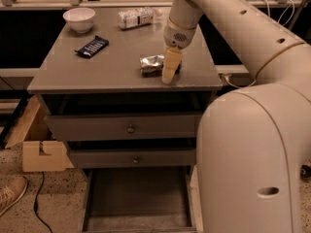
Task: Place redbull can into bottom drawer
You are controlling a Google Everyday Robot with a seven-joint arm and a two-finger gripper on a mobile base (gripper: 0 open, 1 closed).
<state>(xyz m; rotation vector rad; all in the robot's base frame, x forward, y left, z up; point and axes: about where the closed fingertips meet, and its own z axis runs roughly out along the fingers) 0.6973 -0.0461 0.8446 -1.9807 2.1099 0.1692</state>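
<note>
The redbull can (152, 63), shiny silver and crinkled, lies on its side on the grey cabinet top (97, 74), right of centre. My gripper (168, 72) hangs from the white arm right over the can's right end, its pale fingers pointing down and covering that end. The bottom drawer (138, 198) is pulled out at floor level below the two knobbed drawers; its grey tray holds nothing I can see.
A white bowl (79, 19) stands at the back left of the top. A dark blue snack bar (92, 46) lies in front of it. A clear plastic bottle (138, 17) lies at the back. A cardboard box (41, 154) and a shoe (12, 195) are on the floor at left.
</note>
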